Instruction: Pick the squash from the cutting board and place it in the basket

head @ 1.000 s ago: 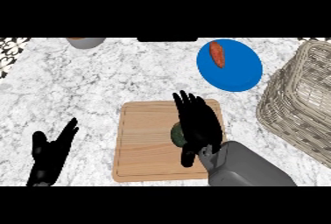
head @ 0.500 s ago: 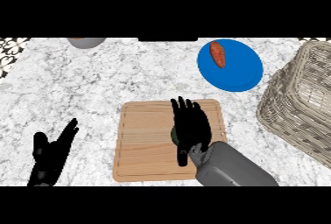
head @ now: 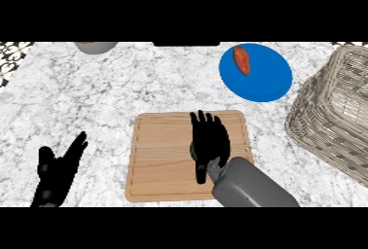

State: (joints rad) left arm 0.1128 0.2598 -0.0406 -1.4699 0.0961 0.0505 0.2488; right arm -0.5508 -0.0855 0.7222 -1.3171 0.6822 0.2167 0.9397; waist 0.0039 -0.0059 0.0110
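While the black right hand (head: 210, 141) lies flat over the middle of the rectangular light-wood cutting board (head: 161, 160), you only get a thin dark-green sliver of the squash (head: 192, 149) at the hand's left edge; the rest is hidden under the palm. Fingers are straight, pointing toward the board's far edge, not curled round anything. You can't tell from this view whether the palm touches the squash.

Squash is on the board, roughly central, slightly toward the board's right half.

Black left hand (head: 57, 172) rests off the board's left side, open, fingers up, holding nothing.

Pale woven wicker basket (head: 332, 116) stands well to the right of the board. Round blue plate (head: 265, 73) sits beyond the board's far right corner, with an orange-red elongated vegetable (head: 243, 60) lying on it. Grey round vessel (head: 95, 46), cut off by the edge, sits far beyond the board's left corner.

Everything stands on a white-grey marbled stone counter (head: 108, 92).
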